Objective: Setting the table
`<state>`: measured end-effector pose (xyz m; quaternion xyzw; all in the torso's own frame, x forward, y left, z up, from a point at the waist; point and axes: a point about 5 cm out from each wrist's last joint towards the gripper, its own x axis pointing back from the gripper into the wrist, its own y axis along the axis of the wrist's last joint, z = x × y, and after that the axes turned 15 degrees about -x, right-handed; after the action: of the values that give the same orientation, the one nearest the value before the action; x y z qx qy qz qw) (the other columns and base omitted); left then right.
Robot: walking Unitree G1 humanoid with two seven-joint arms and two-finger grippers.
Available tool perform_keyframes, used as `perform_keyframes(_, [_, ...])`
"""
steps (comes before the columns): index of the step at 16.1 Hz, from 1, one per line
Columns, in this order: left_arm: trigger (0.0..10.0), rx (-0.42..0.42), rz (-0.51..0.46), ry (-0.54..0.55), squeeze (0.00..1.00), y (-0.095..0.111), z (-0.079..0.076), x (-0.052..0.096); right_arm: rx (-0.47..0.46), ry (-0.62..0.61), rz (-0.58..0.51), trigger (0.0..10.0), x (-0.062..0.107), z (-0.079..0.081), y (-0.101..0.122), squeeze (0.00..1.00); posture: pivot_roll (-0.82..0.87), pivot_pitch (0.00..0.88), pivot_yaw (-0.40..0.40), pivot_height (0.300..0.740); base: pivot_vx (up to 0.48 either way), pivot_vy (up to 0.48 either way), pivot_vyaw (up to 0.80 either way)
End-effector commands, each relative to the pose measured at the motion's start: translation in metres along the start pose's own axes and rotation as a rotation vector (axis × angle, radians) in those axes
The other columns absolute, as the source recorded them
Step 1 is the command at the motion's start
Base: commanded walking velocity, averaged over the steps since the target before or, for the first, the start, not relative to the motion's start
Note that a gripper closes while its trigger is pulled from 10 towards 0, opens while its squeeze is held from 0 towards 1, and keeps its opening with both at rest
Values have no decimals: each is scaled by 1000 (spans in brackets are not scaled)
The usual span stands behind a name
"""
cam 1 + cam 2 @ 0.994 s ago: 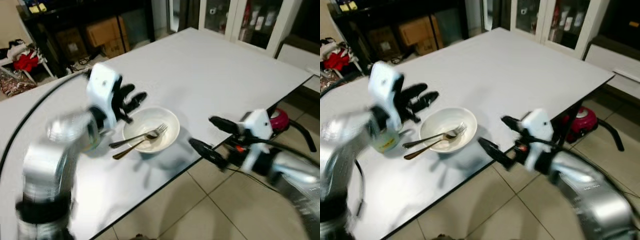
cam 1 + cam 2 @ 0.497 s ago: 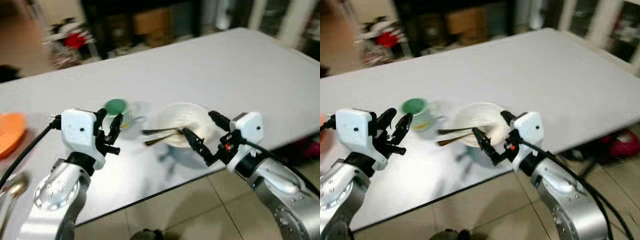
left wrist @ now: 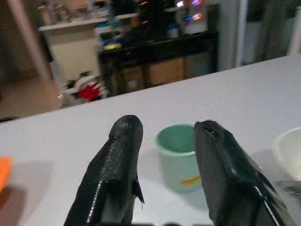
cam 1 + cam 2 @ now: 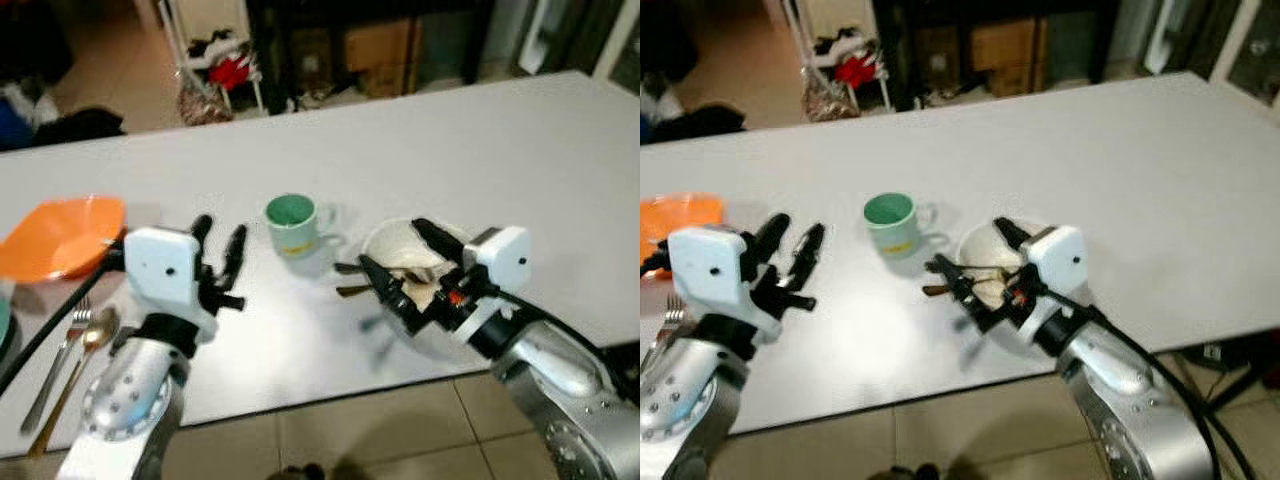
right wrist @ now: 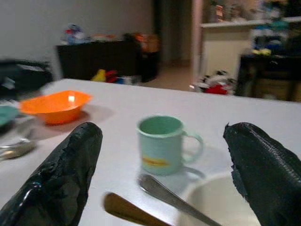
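White table [image 4: 480, 140] holds a pale green mug [image 4: 291, 223] with a yellow mark on its side, handle toward the white bowl [image 4: 400, 245] at its 3 o'clock. A silver fork and a brown-handled utensil stick out of the bowl toward the mug. Right gripper [image 4: 400, 268] hovers over the bowl, fingers spread wide, holding nothing. Left gripper [image 4: 220, 262] at the mug's 8 o'clock, fingers parted, empty. Orange bowl [image 4: 60, 238] at the table's 9 o'clock, with a fork [image 4: 55, 362] and spoon [image 4: 85, 355] just near it.

No legible text anywhere — the green mug [image 5: 162, 144] bears perhaps an unreadable yellow-orange mark.
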<state>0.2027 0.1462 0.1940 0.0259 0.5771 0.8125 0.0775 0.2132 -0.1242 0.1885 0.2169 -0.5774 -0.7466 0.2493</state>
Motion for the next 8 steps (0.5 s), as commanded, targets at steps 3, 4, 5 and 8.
perform_keyframes(3, [10000,-24,-34,12,0,4,1,-1,11,46,-16,10000,0,5,5,0,-97,0,109,740,0,0,800])
perform_keyframes(4, [10000,-38,-32,19,0,4,2,-2,17,34,-30,10000,-1,4,7,0,-96,0,109,740,0,0,800])
perform_keyframes(5, [10000,-67,-24,36,0,3,4,-2,25,4,-51,10000,-2,1,9,0,-96,0,108,740,0,0,800])
perform_keyframes(8, [10000,-110,6,49,0,-2,5,-5,33,-112,-101,10000,-2,-5,11,0,-97,0,108,740,0,0,800])
